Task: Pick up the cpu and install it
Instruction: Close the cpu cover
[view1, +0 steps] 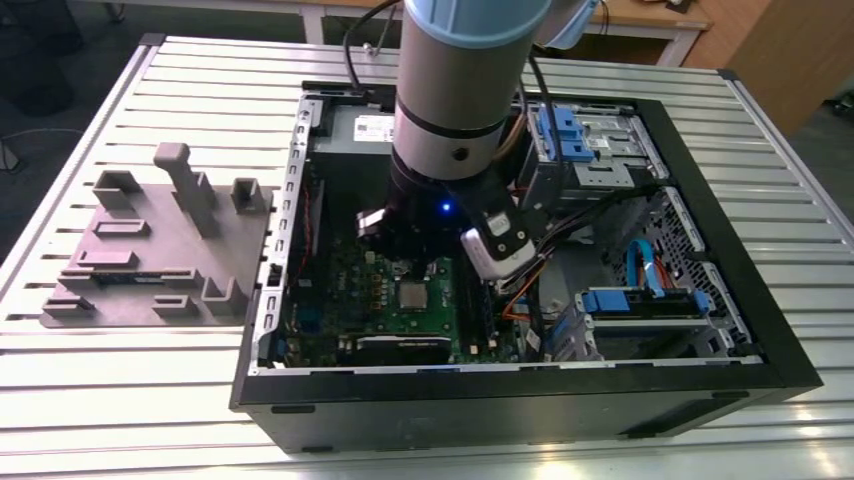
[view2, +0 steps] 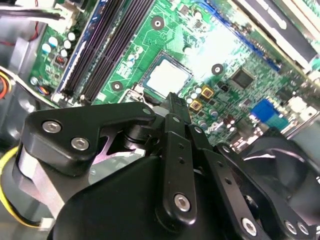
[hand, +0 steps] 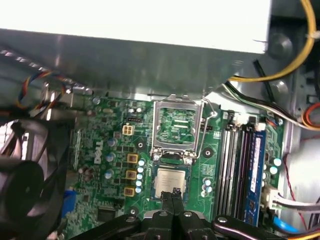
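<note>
In the exterior view, the arm (view1: 461, 100) drops from the top centre of the frame into an open black computer case (view1: 534, 400) that lies on a slatted metal table (view1: 134, 400). A moulded grey tray (view1: 147, 250) sits at the left of the frame, right beside the case. The cpu (view1: 415, 295), a small silver-grey square, lies flat on the green motherboard (view1: 347, 310) in the lower centre, right under the wrist.

In the second wrist view, the gripper (view2: 174, 97) is black, matte and bolted. Its fingers are drawn together into 1 narrow blade with nothing between them. The cpu (view2: 167, 77) lies just beyond that tip and below it, its metal top glaring white. Dark memory slots (view2: 107, 45) run alongside.

In the first wrist view, the gripper (hand: 173, 192) shows 2 fingers pressed side by side. Their tip stands over the cpu's (hand: 171, 181) nearest edge, touching it or just above; I cannot tell which. Being square, the chip has no long axis. Just past its far edge a thin steel load plate (hand: 172, 149) stands hinged open, so I judge the chip placed but not clamped. A black fan (hand: 25, 190) sits off to one side.
</note>
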